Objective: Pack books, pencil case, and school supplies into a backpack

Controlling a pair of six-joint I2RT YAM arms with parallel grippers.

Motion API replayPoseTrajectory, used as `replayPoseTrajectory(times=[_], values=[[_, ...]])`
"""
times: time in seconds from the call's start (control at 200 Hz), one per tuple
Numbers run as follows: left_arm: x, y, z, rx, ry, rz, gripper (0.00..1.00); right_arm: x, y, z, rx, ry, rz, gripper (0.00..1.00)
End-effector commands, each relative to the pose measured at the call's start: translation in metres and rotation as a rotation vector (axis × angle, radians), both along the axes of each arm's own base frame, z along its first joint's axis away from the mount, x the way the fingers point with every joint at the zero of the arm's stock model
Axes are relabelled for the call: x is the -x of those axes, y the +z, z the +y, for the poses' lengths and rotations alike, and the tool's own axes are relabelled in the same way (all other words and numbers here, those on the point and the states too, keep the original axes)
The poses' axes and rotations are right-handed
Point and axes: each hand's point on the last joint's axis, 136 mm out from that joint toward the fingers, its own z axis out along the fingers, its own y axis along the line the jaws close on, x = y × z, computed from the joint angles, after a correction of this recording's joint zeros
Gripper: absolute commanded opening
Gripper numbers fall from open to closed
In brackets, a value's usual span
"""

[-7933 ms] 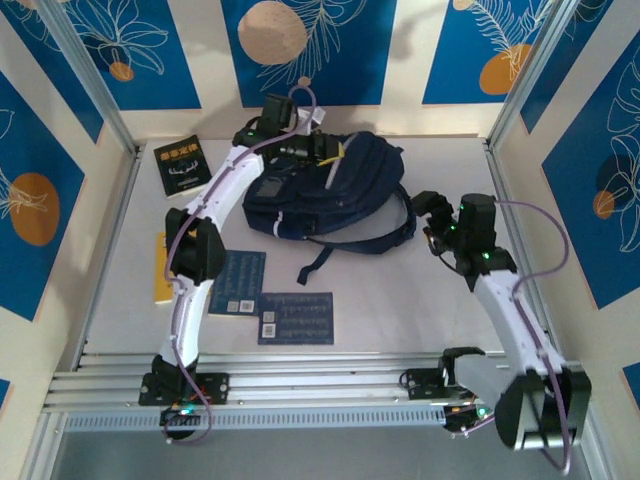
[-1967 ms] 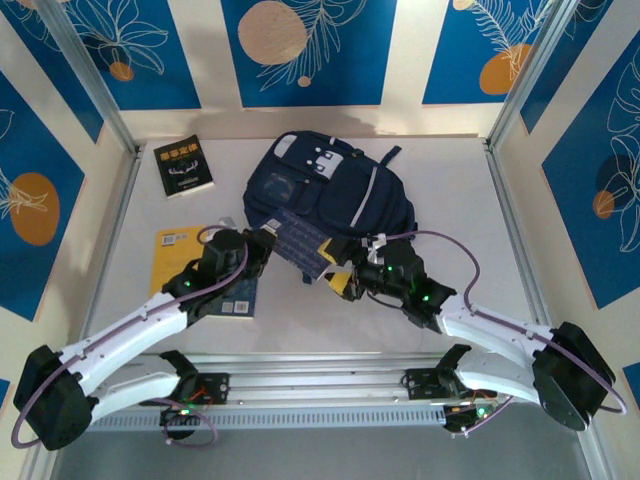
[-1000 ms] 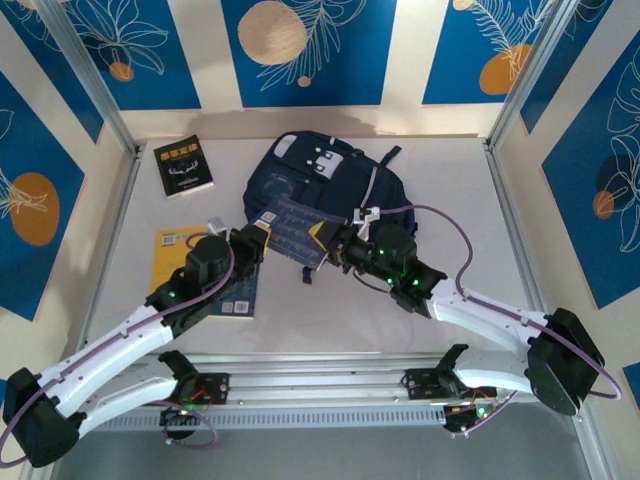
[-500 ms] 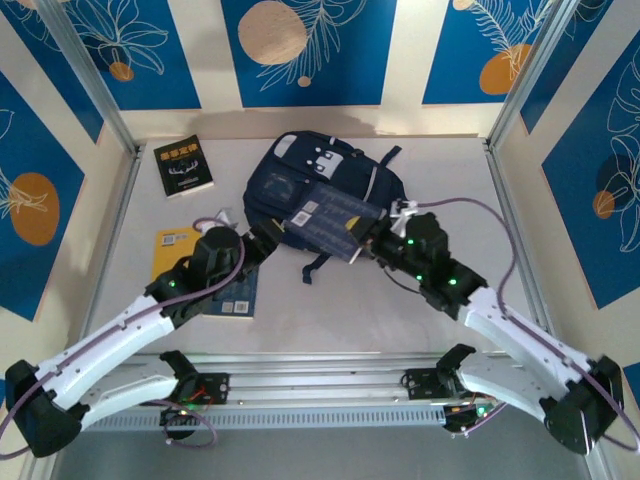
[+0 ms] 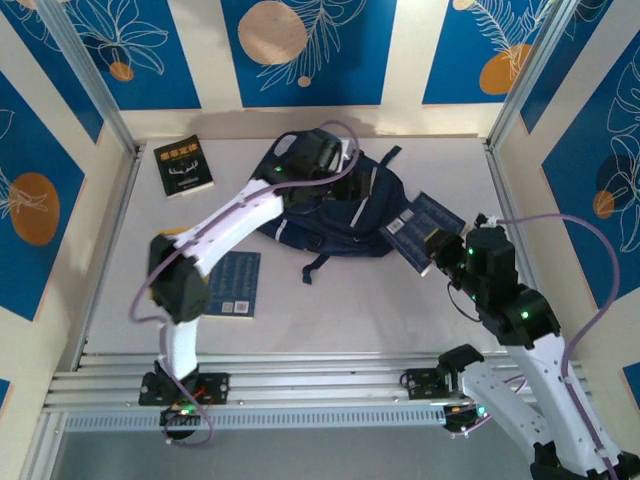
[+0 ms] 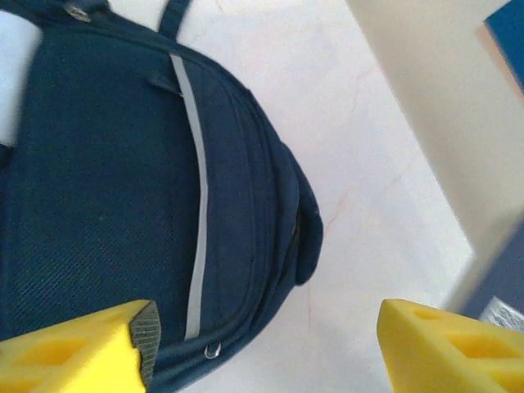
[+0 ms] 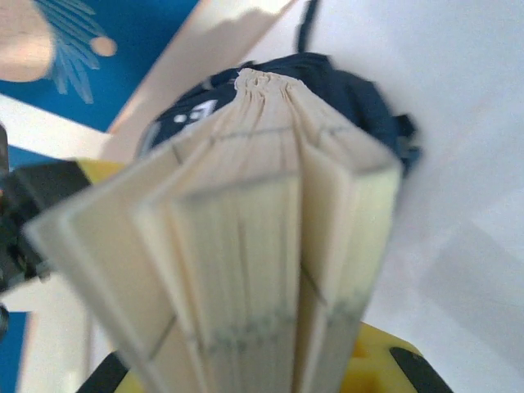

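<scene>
Pinching book (image 5: pixel 420 228), R gripper (image 5: pixel 438 249); spine toward backpack (image 5: pixel 345 222).

blurred book (image 7: pixel 246 229), backpack (image 7: pixel 352 94) half hidden behind

Overhead, two close wrist views — backpack (image 5: pixel 355 222) shared

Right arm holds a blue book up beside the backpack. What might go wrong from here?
1. The right gripper pinches the dark blue book by one edge, and its pages fan apart in the right wrist view; it may slip or crumple.
2. The left gripper hangs over the backpack, jaws open, holding no flap; the pack looks zipped, so the book may meet shut fabric.
</scene>
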Motion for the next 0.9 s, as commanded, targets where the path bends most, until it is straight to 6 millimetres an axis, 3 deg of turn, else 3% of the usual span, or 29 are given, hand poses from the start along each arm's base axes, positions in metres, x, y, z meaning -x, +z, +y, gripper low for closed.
replayPoseTrajectory(times=[0.0, 0.23, 0.545, 0.805, 0.895], values=[[-0.007, -0.029, -0.011, -0.044, -0.128, 0.091, 0.66, 0.017, -0.001, -0.026, 0.109, -0.053, -0.031, 0.0], [-0.047, -0.067, -0.035, -0.023, -0.14, 0.117, 0.61, 0.018, 0.011, -0.037, 0.174, -0.076, -0.118, 0.0], [-0.047, -0.107, -0.056, 0.04, -0.188, 0.206, 0.53, 0.002, 0.006, -0.031, 0.2, -0.056, -0.123, 0.0], [-0.048, -0.128, -0.061, 0.041, -0.202, 0.228, 0.35, -0.004, -0.013, -0.026, 0.155, -0.042, -0.076, 0.0], [-0.052, -0.136, -0.057, 0.018, -0.186, 0.228, 0.11, -0.004, -0.016, -0.025, 0.138, -0.041, -0.065, 0.0]])
